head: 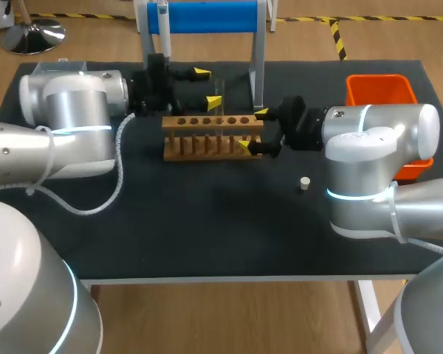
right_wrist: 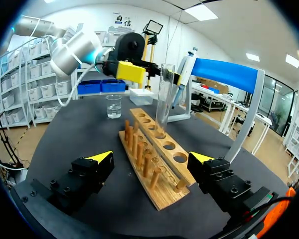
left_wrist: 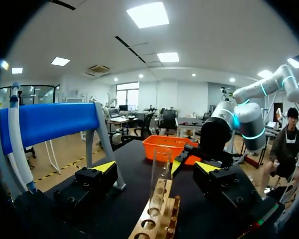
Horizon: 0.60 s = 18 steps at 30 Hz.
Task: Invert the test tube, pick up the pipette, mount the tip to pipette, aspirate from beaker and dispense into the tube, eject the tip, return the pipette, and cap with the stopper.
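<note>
Glass test tube (left_wrist: 160, 172): stands upright in a hole of the wooden rack (left_wrist: 154, 221), long axis vertical, straight ahead of the left gripper (left_wrist: 156, 167) and between its fingers.
Left fingers: spread wide, one on each side of the tube's upper half, with clear space on both sides, holding nothing.
Right gripper (right_wrist: 150, 159): fingers apart on either side of the rack's near end, gripping nothing; the tube is well ahead of them.
Nearer arm: the left, judged better placed to close on the tube.
Pipette (right_wrist: 185, 67): hangs on the blue-barred stand (right_wrist: 224, 74), beyond the tube from the right fingers.
Beaker (right_wrist: 113, 106): far ahead of the right fingers, past the rack.
Stopper (head: 304, 183): on the table (head: 207, 228), back from the right fingers, beside that arm.
Writing: none readable on these things.
</note>
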### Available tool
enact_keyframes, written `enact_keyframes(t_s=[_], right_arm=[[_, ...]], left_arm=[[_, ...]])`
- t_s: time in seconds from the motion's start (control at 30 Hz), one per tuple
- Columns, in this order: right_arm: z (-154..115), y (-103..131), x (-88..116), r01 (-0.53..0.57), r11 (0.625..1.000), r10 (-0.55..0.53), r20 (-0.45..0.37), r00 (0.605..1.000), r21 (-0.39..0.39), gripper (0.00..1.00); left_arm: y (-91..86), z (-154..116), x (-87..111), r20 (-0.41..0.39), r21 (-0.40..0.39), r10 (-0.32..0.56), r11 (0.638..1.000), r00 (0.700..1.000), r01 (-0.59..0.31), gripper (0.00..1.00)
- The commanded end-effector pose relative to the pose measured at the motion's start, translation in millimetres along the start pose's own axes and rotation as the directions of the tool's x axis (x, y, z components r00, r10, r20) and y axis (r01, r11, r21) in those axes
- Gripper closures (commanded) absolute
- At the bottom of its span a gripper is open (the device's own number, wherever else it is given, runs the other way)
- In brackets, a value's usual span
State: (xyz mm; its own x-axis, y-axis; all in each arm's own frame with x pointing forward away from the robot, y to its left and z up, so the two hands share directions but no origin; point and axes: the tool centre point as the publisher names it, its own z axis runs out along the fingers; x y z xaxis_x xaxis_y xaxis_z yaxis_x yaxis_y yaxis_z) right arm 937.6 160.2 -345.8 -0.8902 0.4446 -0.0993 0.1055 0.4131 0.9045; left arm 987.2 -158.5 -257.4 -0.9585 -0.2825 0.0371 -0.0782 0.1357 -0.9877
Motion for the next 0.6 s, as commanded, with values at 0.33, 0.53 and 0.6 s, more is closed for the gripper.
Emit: enact_keyframes(t_s=[0.33,0.53,0.6], right_arm=[[0.0,-0.9,0.3,0.001,1.000,-0.001,0.001,1.000,-0.003,0.00],[0.0,-0.9,0.3,0.001,1.000,-0.001,0.001,1.000,-0.003,0.00],[0.0,-0.9,0.3,0.001,1.000,-0.001,0.001,1.000,-0.003,0.00]], left_arm=[[-19.1,-130.2,71.9,0.279,-0.134,-0.038,0.988,0.960,0.078,0.00],[-19.2,-138.0,78.0,0.295,-0.131,-0.037,0.988,0.955,0.079,0.00],[-19.2,-138.0,78.0,0.295,-0.131,-0.037,0.988,0.955,0.079,0.00]])
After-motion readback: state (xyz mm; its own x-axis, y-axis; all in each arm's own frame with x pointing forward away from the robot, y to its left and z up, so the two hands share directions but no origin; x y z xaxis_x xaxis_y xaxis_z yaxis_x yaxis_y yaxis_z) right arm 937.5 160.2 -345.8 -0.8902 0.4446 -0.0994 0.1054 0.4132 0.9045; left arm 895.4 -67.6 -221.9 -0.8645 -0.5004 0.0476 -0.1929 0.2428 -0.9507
